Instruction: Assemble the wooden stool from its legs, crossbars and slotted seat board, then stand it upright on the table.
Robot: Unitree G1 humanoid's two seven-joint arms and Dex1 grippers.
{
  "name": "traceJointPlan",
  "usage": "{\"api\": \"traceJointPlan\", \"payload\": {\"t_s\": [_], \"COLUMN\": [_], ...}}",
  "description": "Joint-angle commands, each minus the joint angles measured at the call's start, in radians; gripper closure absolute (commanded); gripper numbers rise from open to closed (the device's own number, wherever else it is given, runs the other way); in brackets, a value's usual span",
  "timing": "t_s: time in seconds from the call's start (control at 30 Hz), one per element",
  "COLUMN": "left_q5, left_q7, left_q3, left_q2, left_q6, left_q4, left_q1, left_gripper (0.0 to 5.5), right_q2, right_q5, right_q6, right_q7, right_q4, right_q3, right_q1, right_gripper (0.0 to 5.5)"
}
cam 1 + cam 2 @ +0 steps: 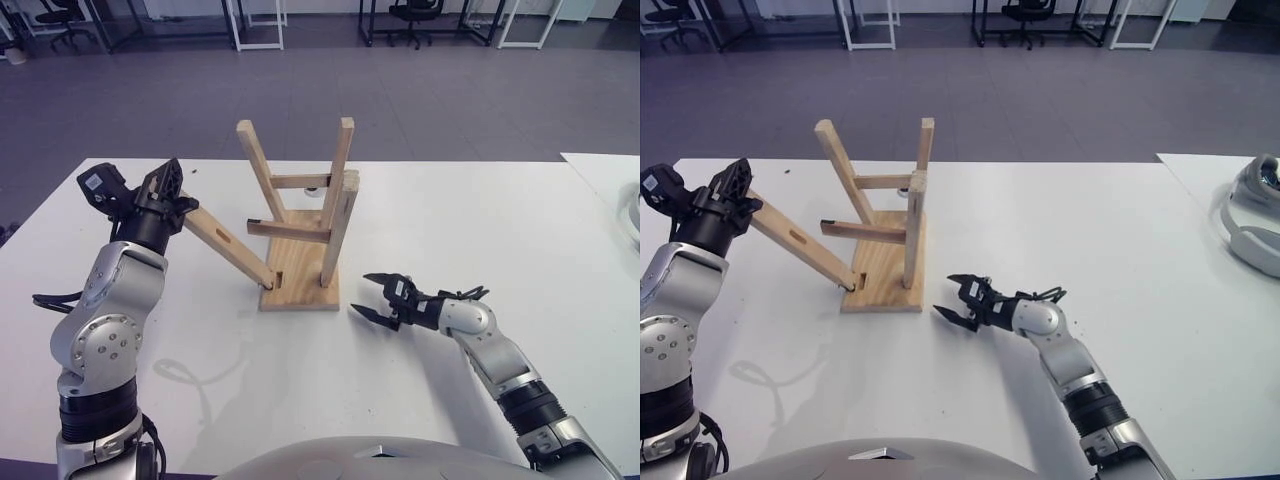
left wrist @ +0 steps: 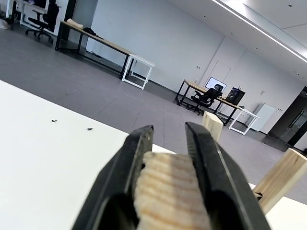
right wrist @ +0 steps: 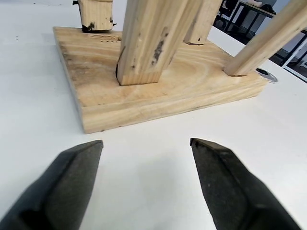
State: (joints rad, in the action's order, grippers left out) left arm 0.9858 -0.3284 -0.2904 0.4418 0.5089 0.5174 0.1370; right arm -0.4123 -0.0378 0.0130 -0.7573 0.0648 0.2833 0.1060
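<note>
The seat board (image 1: 300, 283) lies flat on the white table (image 1: 520, 230) with three legs (image 1: 338, 215) standing up from it, the back two joined by a crossbar. A fourth leg (image 1: 228, 246) leans out to the left, its lower end at the board's near-left corner (image 3: 96, 19). My left gripper (image 1: 163, 190) is shut on that leg's upper end (image 2: 168, 191). My right gripper (image 1: 372, 297) rests open just off the board's front right edge (image 3: 163, 103), nothing between its fingers (image 3: 72, 177).
A white headset (image 1: 1255, 215) lies at the table's far right. Office desks and chairs (image 1: 410, 15) stand on the grey floor beyond the table's far edge.
</note>
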Motion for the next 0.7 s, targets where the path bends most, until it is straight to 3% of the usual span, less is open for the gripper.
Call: {"api": "traceJointPlan", "payload": {"t_s": [0.03,0.13,0.33,0.7], "left_q5": [-0.035,-0.014,-0.168,-0.293], "left_q7": [-0.023,-0.028,0.042,-0.076], "left_q3": [0.063,0.03,0.07,0.083], "left_q2": [-0.093,-0.149,-0.049,0.064], "left_q6": [0.027,0.018,0.086,0.316], "left_q4": [0.001,-0.008,-0.011,0.174], "left_q1": [-0.012,-0.011,-0.054,-0.117], "left_gripper": [4.5,4.5,4.5,4.47], "right_q2": [-0.01,-0.01,-0.012,-0.02], "right_q5": [-0.014,-0.013,-0.014,-0.005], "right_q6": [0.039,0.054,0.081,0.168], "right_q7": [0.01,0.012,0.033,0.107], "right_q4": [-0.055,-0.072,-0.097,-0.218], "right_q3": [-0.025,-0.026,-0.05,-0.108], "right_q1": [-0.011,-0.024,-0.023,-0.013], "right_gripper": [2.1,2.1,2.1,2.1]}}
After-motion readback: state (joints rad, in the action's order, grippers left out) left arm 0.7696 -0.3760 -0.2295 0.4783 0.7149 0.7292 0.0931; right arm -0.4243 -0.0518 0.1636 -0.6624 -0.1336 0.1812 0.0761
